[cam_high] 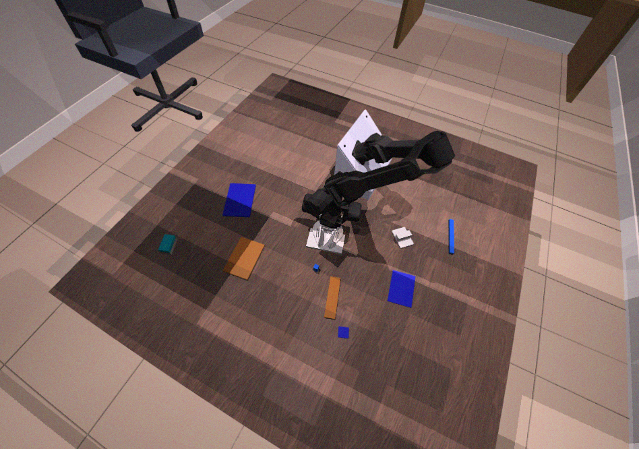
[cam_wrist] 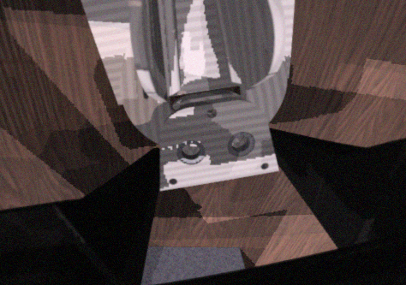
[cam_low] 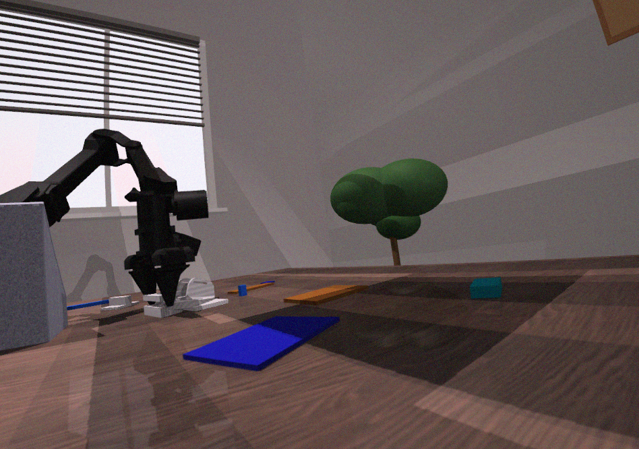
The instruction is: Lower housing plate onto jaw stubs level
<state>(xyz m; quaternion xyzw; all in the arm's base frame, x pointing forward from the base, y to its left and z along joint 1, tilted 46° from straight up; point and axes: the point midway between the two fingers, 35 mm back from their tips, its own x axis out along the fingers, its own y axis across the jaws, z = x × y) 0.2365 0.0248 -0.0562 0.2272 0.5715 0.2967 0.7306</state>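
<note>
The white base (cam_high: 312,242) (cam_low: 156,311) (cam_wrist: 109,38) lies on the table with two upright jaws (cam_low: 197,289) (cam_wrist: 246,32) on it. My gripper (cam_low: 162,298) (cam_wrist: 212,144) is shut on the housing plate (cam_wrist: 210,127), with one finger at each side of it. The plate is low over the base, at the near end of the jaws in the wrist view. Round stub ends show inside both of its large holes. In the exterior view a finger hides part of the plate, so I cannot tell whether it is fully level or seated.
A small blue cylinder (cam_high: 316,267) (cam_low: 242,290) stands near the base. A white stepped block (cam_high: 402,236) (cam_low: 119,302) and a blue bar (cam_high: 451,236) lie to the right in the top view. A blue panel (cam_high: 239,199) (cam_low: 263,340) and an orange panel (cam_high: 245,259) (cam_low: 325,294) lie left.
</note>
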